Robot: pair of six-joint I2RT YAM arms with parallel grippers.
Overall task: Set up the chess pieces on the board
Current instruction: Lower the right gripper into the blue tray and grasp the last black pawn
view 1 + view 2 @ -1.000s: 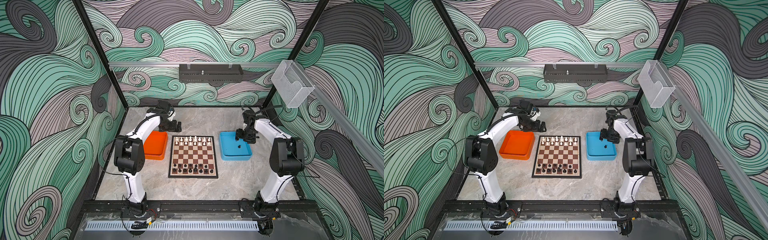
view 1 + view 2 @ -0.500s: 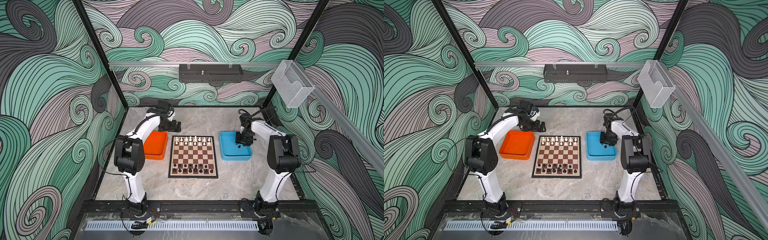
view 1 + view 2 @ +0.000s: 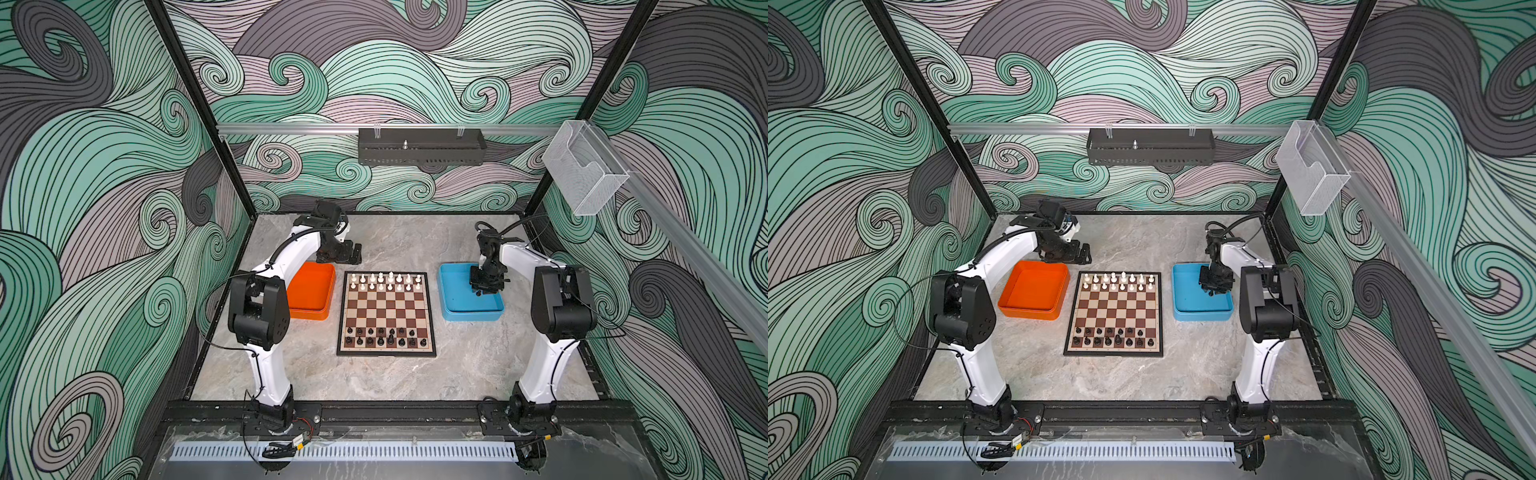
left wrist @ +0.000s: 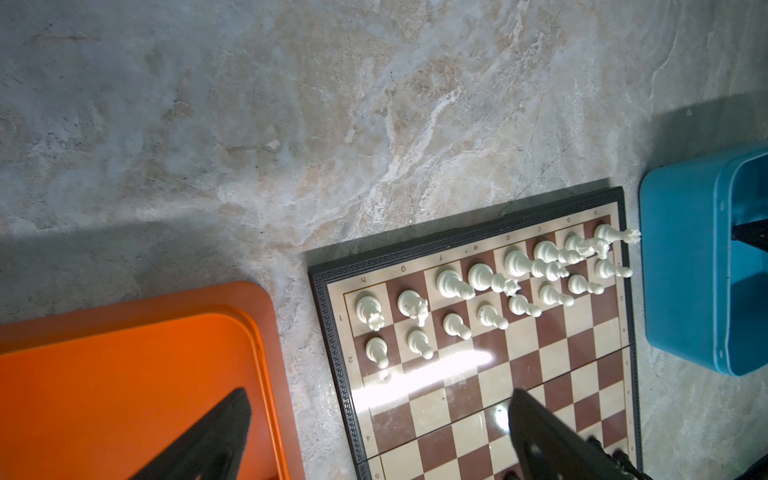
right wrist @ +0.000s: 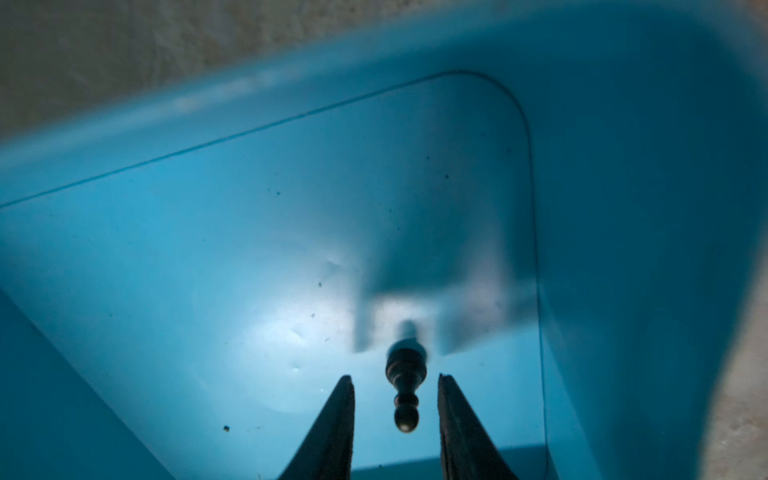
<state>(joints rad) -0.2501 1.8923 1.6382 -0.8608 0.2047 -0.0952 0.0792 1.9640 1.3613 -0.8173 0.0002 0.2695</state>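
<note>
We look down on a stone-patterned desk [image 3: 415, 382], matt and veined grey, with the board [image 3: 386, 308] laid square at its middle, where both arms can reach it. Its glossy brown and cream squares sit inside a thin black frame. A smooth orange tray [image 3: 311, 291] lies toward the desk's left edge and a blue tray [image 3: 459, 301] toward the right. Both are moulded plastic with rounded corners, and we judge each to be a stock bin for the arm on its side. The left gripper [image 4: 380, 392] hangs by the orange tray's far corner, fingers spread wide and holding nothing, seemingly parked clear. The right gripper [image 5: 395, 378] reaches into the blue tray near its right wall, its tapered black fingers parted either side of one black chessman [image 5: 406, 368], with a gap showing on each side, so nothing is grasped yet. The white chess pieces [image 3: 384, 282] fill two rows along the board's far edge and the black chess pieces [image 3: 386, 336] line its near edge. The lone piece is round-headed, collared and flared at the base, and we take it to be among the last due there
</note>
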